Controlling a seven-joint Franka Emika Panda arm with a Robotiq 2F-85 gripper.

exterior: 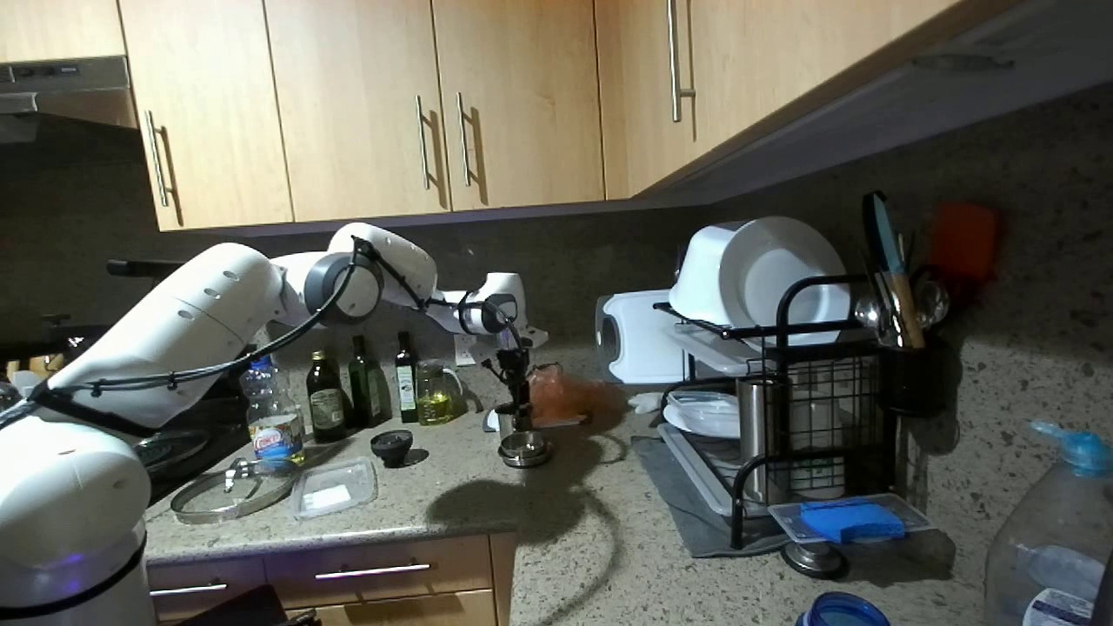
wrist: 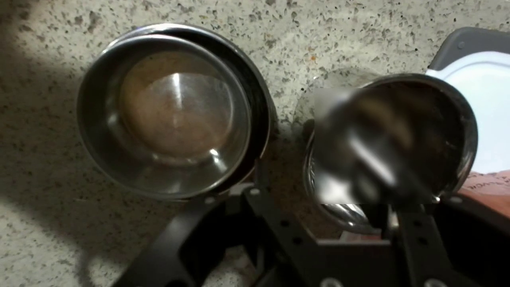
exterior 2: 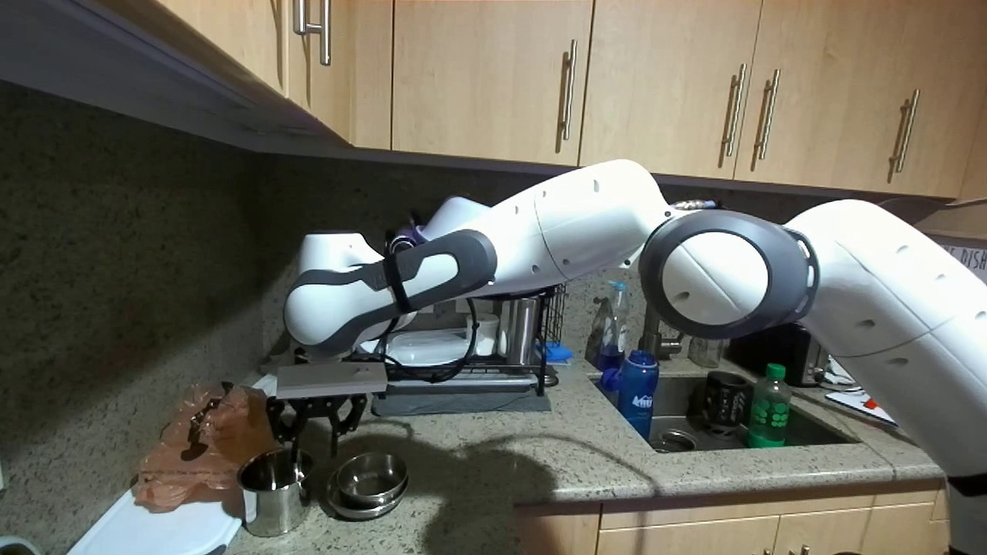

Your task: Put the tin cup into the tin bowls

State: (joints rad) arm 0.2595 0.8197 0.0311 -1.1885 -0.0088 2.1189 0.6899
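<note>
The tin cup (exterior 2: 270, 505) is a shiny upright metal cup on the counter; it also shows in the wrist view (wrist: 454, 127), part of it behind a blurred patch. The tin bowls (exterior 2: 372, 479), a low nested stack, stand close beside the cup; they also show in an exterior view (exterior: 523, 450) and the wrist view (wrist: 175, 115). My gripper (exterior 2: 316, 455) points down with its fingers apart. In an exterior view one finger reaches into the cup's mouth; the other is outside, between cup and bowls. In the wrist view (wrist: 322, 195) the fingertip at the cup is blurred.
A crumpled orange plastic bag (exterior 2: 216, 439) and a white board (exterior 2: 154, 528) lie beside the cup. A black dish rack (exterior: 783, 417) stands along the counter. A small black bowl (exterior: 391, 445), plastic container (exterior: 335, 489), glass lid (exterior: 230, 496) and oil bottles (exterior: 326, 400) are nearby.
</note>
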